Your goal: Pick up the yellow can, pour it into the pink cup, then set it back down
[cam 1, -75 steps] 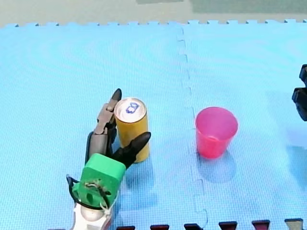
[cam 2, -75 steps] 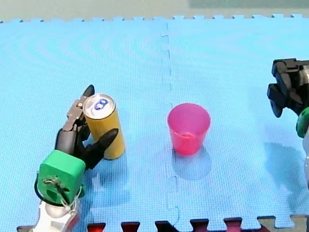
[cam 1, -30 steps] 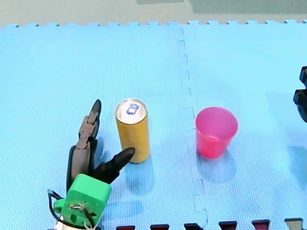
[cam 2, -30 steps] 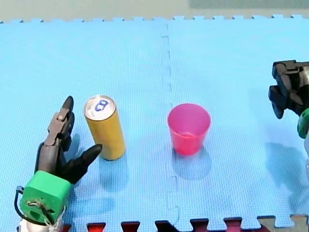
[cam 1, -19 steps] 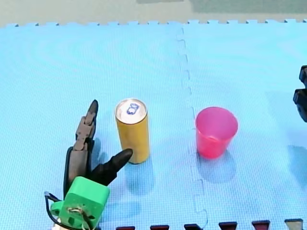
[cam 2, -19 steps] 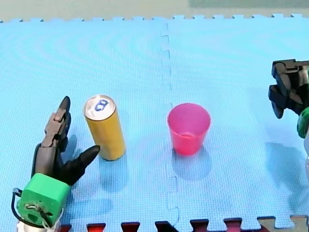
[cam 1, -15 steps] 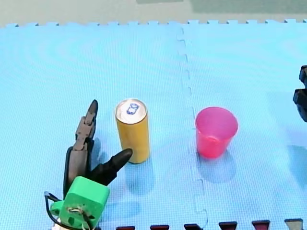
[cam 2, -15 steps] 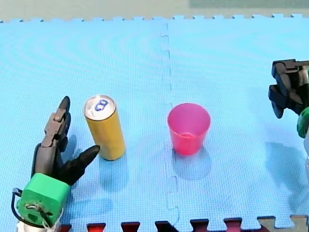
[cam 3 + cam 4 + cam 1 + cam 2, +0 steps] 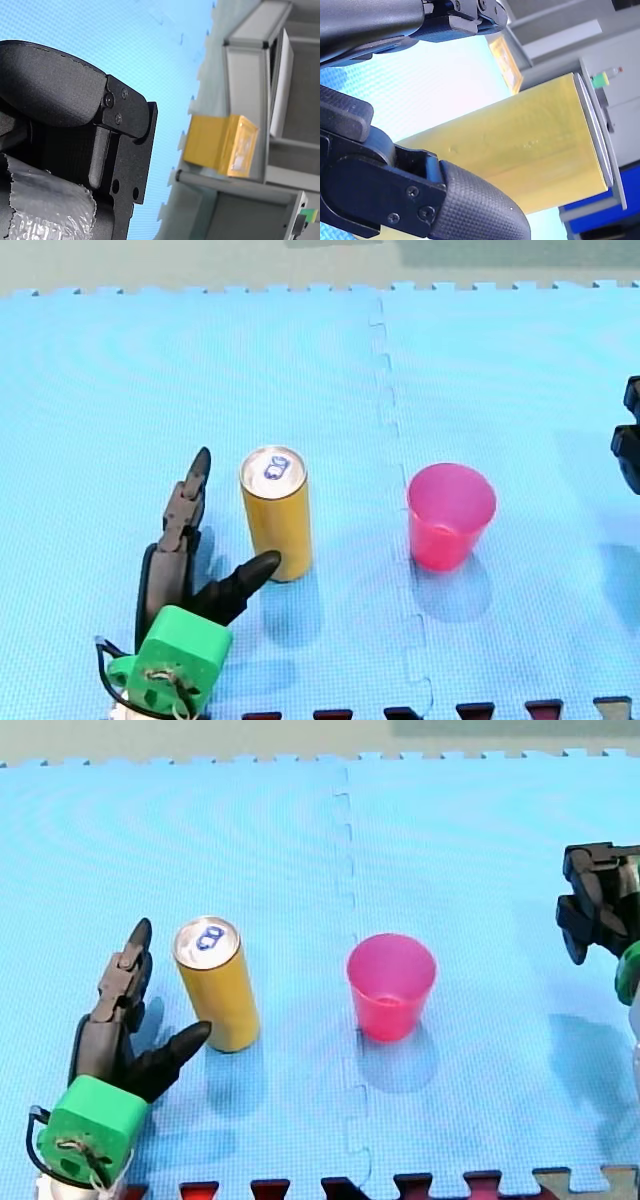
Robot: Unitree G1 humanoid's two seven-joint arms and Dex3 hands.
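The yellow can (image 9: 276, 515) stands upright on the blue mat (image 9: 300, 370), left of centre, with its silver top up. My left hand (image 9: 235, 508) is just left of and nearer than the can, holding nothing; its thumb tip (image 9: 262, 562) is at the can's base, and I cannot tell if it touches. The second wrist view shows the can (image 9: 520, 145) close beside this hand's black fingers (image 9: 470, 210). The pink cup (image 9: 450, 515) stands upright to the can's right, a can's height away. My right hand (image 9: 598, 905) is at the right edge, far from both.
A jigsaw seam (image 9: 392, 440) runs front to back between can and cup. The mat's far toothed edge (image 9: 320, 287) meets grey floor. In the first wrist view a yellow box (image 9: 220, 145) sits on a grey metal frame beyond the mat.
2.5 s ago my left hand was open around the can; it has drawn back towards me and leftward. Can and cup have not moved. The right hand is still.
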